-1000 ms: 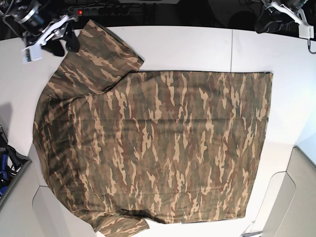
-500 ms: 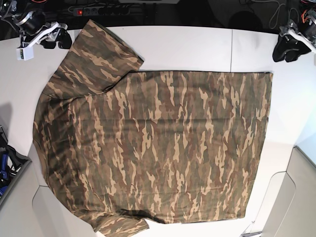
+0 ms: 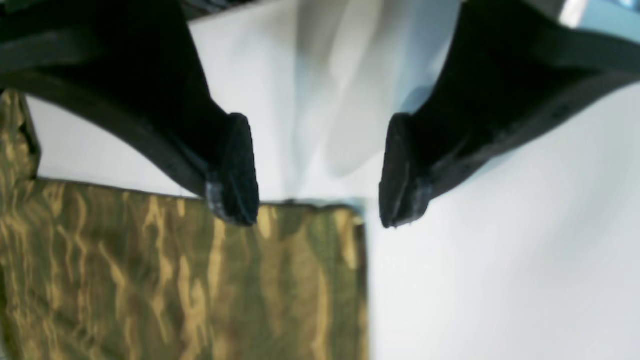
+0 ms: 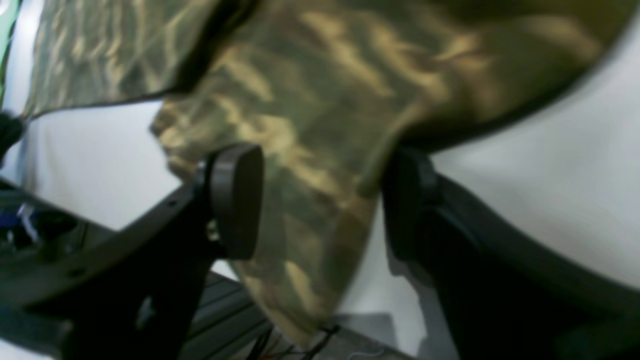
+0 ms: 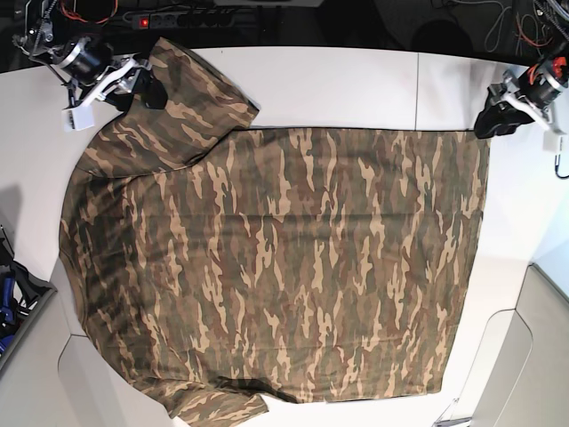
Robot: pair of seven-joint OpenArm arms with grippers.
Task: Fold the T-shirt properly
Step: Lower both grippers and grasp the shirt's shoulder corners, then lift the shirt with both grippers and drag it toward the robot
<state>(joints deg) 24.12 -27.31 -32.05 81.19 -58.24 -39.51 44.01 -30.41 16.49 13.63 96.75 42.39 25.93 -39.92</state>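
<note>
Item 1: R. claw (image 5: 142,96), far-left of table (image 5: 338,84); jaws apart, nothing clamped; fingers at sleeve (image 5: 191,116), one over cloth, other by its edge.

Item 2: shirt (image 5: 267,267), camo, 1 pc., lying across mid. and near table, w/ sleeve toward table's far left; looks light, soft, limp, prob. not slippery or fragile; will sag betw. grips & crease if dragged; wide span, so 2-pt. hold advisable; R. grip: sleeve, well in from edge, a good pinch of cloth; L. grip: far-right corner (image 5: 476,144), where edges meet; close low to table, else thin cloth may slip out; lift both evenly, keep taut.

Item 3: L. claw (image 3: 319,217), far-right of table, at that corner; jaws apart, nothing betw. them gripped.

Containers: none seen on table; contents n/a.
</note>
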